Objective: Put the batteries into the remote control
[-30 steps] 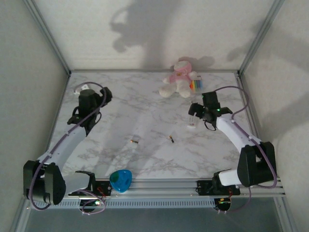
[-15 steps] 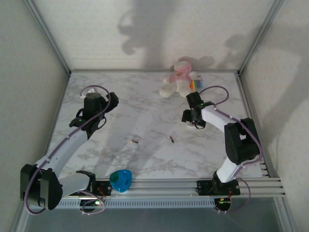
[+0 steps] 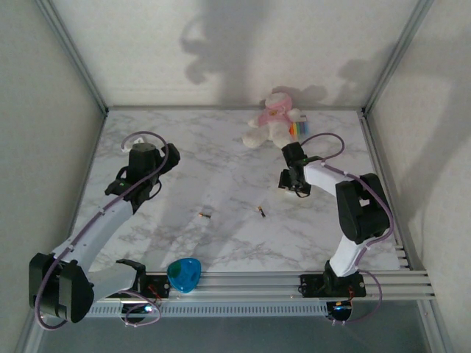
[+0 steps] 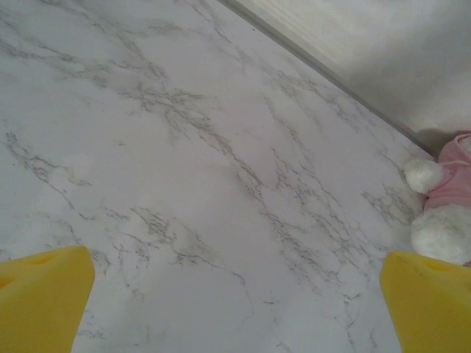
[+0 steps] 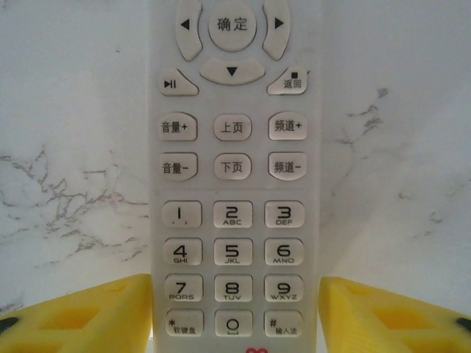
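Top view: black-and-orange battery and dark battery are lying loose mid-table, unloaded; my right pincer is sitting beyond them.
Left wrist: left pincer is gaping wide over the table.
Right wrist: fingers are bracketing the remote control, buttons up; cannot tell if clamped; all loading is remaining.
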Robot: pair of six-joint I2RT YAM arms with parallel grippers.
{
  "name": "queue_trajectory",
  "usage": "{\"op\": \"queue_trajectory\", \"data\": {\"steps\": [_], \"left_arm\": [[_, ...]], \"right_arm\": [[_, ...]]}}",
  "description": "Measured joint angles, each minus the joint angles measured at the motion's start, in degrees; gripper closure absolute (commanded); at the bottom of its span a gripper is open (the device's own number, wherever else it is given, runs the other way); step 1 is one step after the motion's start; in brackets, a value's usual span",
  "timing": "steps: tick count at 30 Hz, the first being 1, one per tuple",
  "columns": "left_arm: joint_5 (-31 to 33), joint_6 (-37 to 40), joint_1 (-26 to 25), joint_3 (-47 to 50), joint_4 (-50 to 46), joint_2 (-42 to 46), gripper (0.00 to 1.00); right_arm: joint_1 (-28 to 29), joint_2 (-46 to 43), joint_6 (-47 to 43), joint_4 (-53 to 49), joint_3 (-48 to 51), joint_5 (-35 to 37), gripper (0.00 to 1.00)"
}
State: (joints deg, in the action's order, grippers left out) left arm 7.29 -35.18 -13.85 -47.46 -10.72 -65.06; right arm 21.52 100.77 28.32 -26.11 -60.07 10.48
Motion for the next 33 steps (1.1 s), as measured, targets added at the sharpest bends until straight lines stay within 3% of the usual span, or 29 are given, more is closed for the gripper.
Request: {"op": "queue_trajectory", "data": {"steps": [2, 6, 13, 17, 25, 33], "left_arm": [[-0.04, 0.02, 0.00, 0.00, -0.11, 0.31, 0.00], [-0.90, 0.00, 0.00, -0.15, -0.17, 0.87, 0.00], [-4.61, -0.04, 0.00, -2.29, -1.01, 0.92, 0.00], [-9.05, -1.18, 0.00, -3.61, -0.42, 0.90, 0.00], [-22.64, -7.34, 1.40, -4.87, 7.82, -0.04, 0.00], [-38.47, -20.17, 5.38, -4.85, 26.01, -4.87, 0.00]], "right_arm": [[0.13, 0.31, -0.24, 0.39, 0.46, -0.02, 0.43], [0.24, 0.92, -0.81, 1.18, 1.09, -0.02, 0.57], [0.46, 0.55, -0.87, 1.14, 1.09, -0.17, 0.62], [1.14, -1.90, -0.87, -0.48, 0.37, -3.91, 0.62], [2.71, -10.71, -0.35, -0.37, -8.70, -22.40, 0.61], [2.80, -13.25, 6.23, 6.62, -15.02, -41.03, 0.62]]}}
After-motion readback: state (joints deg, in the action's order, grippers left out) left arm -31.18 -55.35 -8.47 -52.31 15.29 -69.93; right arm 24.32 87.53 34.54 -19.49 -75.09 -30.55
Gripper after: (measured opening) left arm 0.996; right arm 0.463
